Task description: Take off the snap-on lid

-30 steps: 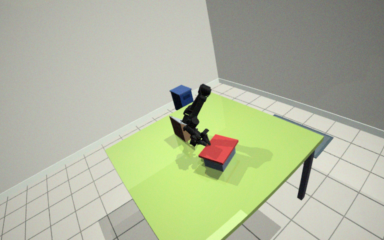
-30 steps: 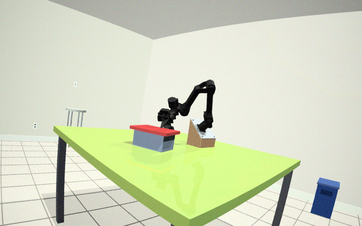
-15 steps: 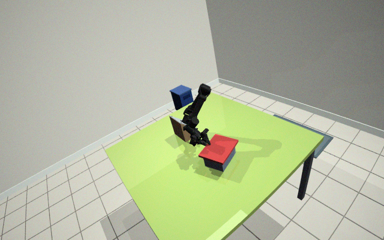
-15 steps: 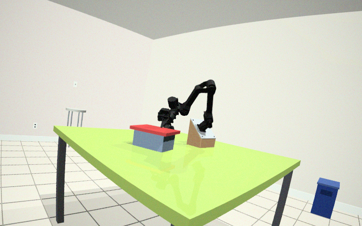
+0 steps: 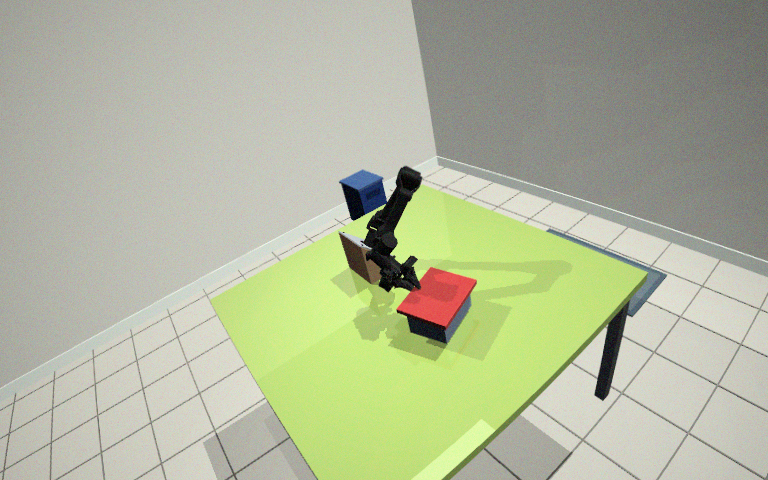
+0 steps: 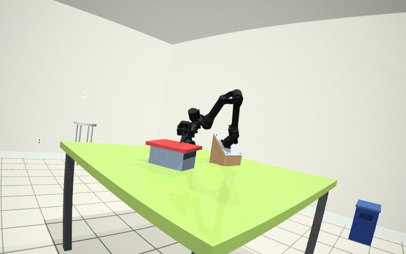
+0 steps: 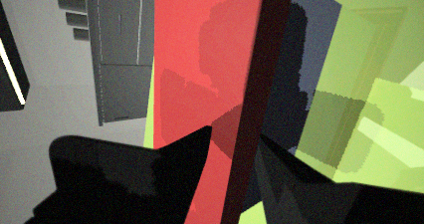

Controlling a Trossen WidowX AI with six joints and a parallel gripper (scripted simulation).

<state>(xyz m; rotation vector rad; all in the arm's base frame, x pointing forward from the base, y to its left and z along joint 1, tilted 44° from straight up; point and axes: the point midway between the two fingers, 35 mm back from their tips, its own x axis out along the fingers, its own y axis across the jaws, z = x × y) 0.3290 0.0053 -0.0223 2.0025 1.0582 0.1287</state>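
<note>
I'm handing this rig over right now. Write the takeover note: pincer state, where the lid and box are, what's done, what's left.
Pincer: shut on the red lid, gripping its edge on the arm's side; in the wrist view one finger lies over the lid's top and the other below its rim.
Storage box: stands on the green table, in front of the arm's wooden base.
Lid: level over the box; whether it has come free of the rim cannot be told.
Done: grasp made.
Left: lift the lid off without shifting the box, then lay it flat on the table, right side up, and let go.
</note>
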